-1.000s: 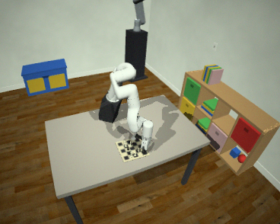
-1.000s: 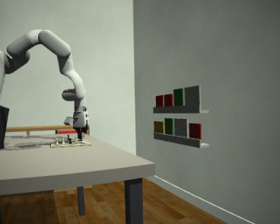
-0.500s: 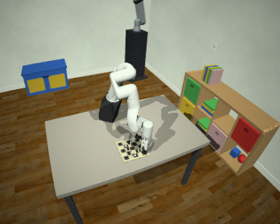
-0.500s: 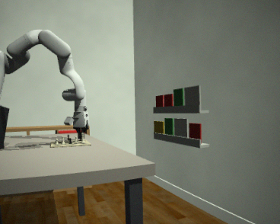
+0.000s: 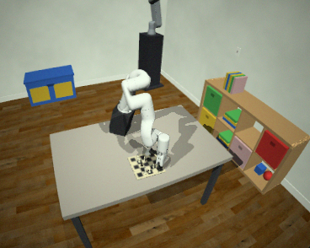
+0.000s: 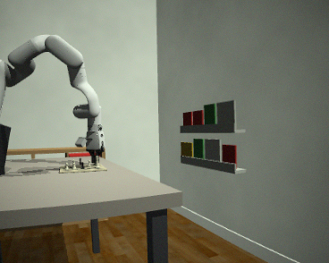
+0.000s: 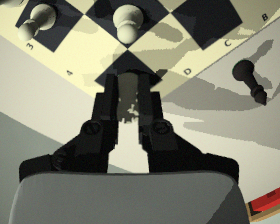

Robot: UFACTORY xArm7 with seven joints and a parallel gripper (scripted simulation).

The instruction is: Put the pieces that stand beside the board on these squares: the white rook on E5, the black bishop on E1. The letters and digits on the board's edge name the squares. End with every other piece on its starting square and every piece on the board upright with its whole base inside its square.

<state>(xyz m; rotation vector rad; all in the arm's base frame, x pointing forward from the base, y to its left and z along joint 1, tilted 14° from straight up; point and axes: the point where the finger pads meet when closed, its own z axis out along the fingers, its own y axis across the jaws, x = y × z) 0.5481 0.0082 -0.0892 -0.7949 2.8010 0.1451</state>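
White rook (image 7: 128, 90), pale and mostly hidden, pinched between the nearly closed fingers of the gripper (image 7: 128, 99) above the board (image 7: 191, 3) edge. Black bishop (image 7: 249, 78) stands off-board on the table (image 5: 91, 177), visible only in the wrist view; top view shows shelf unit (image 5: 280, 120).

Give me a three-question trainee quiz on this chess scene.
1. True or false: the black bishop stands on the chessboard.
2. The gripper is: A open; B shut on nothing; C shut on the white rook.
3. Fill in: the white pawn ahead of the fingers stands ____, not tipped.
Key: 1 false, it stands on the table beside the board; 2 C; 3 upright.
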